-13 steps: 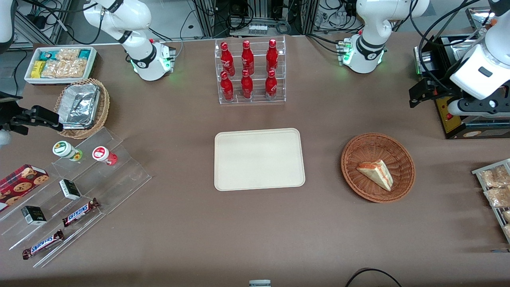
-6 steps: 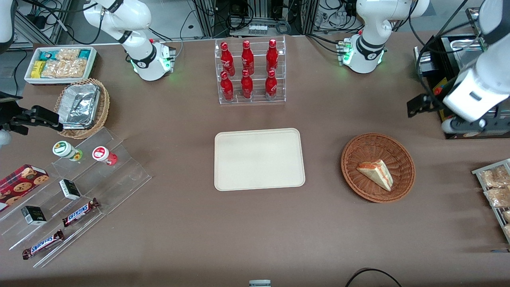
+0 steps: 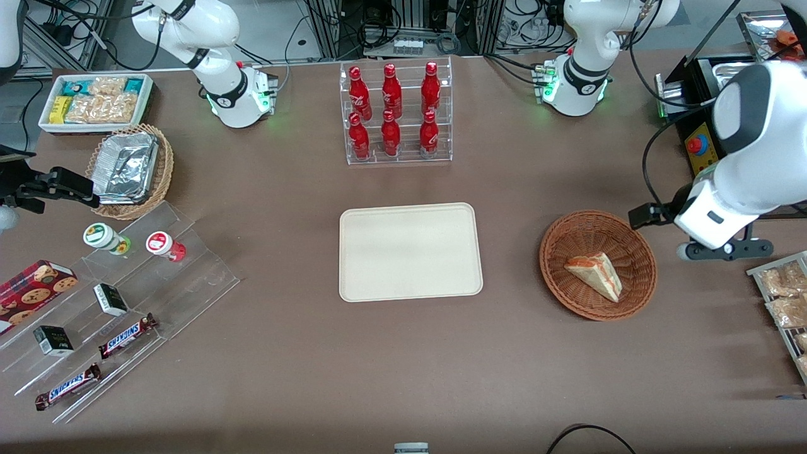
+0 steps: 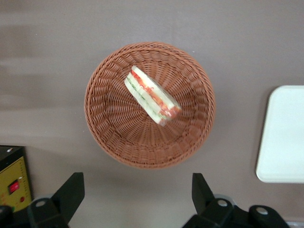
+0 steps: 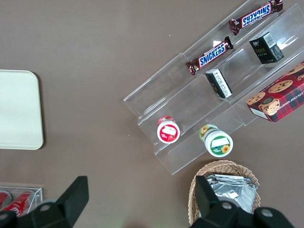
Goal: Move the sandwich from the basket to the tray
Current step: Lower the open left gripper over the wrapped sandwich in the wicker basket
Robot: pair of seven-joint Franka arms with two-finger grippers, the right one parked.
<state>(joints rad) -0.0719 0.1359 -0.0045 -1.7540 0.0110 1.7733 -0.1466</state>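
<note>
The sandwich (image 3: 596, 274), a pale bread wedge with orange-red and green filling, lies inside the round reddish-brown wicker basket (image 3: 563, 293). In the left wrist view the sandwich (image 4: 151, 95) sits near the middle of the basket (image 4: 109, 137). My gripper (image 3: 722, 250) hovers above the table beside the basket, on the working arm's side of it. It is open, its two dark fingers (image 4: 71, 190) spread wide with only bare table between them. The cream tray (image 3: 410, 252) lies flat beside the basket, toward the parked arm's end, and two rounded corners of the tray (image 4: 285, 137) show from the wrist.
A clear rack of red bottles (image 3: 394, 113) stands farther from the front camera than the tray. A black box with a yellow panel and red button (image 3: 696, 148) stands near the gripper. Packets on a rack (image 3: 785, 296) lie at the working arm's end.
The working arm has swung from over the black box down toward the basket, nearer the front camera. Sandwich, basket and tray have not moved.
</note>
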